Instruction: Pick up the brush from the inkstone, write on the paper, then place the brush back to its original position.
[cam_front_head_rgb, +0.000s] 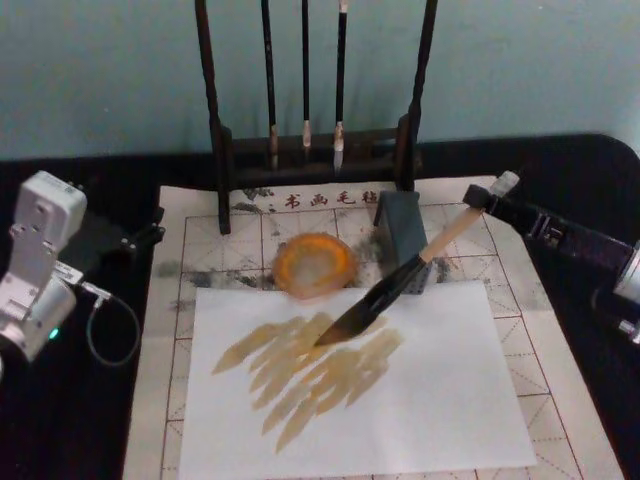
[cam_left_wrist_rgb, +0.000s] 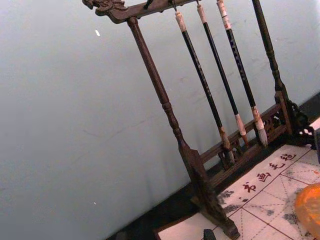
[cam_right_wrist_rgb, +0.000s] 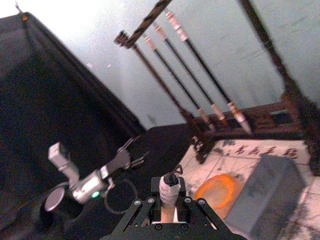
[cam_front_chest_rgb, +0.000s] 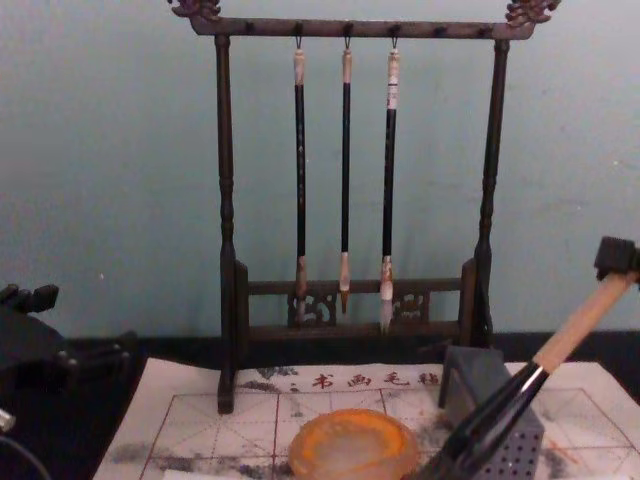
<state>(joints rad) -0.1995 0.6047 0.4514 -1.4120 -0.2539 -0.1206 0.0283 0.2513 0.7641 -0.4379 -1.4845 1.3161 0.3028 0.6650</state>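
Looks steeply down on the bench (cam_front_head_rgb: 80, 430) from the head; faces the brush rack (cam_front_chest_rgb: 225, 180) low and level from the chest; tilts at both wrists; shares rack, 3 hanging brushes (cam_front_chest_rgb: 345, 180), inkstone (cam_front_chest_rgb: 352, 445) across all 4.

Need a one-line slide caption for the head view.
Right gripper holds the large brush tilted, bristles touching the white sheet amid tan strokes, inkstone just behind; left gripper parked at left.

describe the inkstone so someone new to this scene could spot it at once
Find the dark wooden brush rack at the back. Just in front of it, on the red-gridded paper at the far edge of the white sheet, sits the inkstone. It is the only round orange dish, paler in the centre; the grey block beside it is rectangular.
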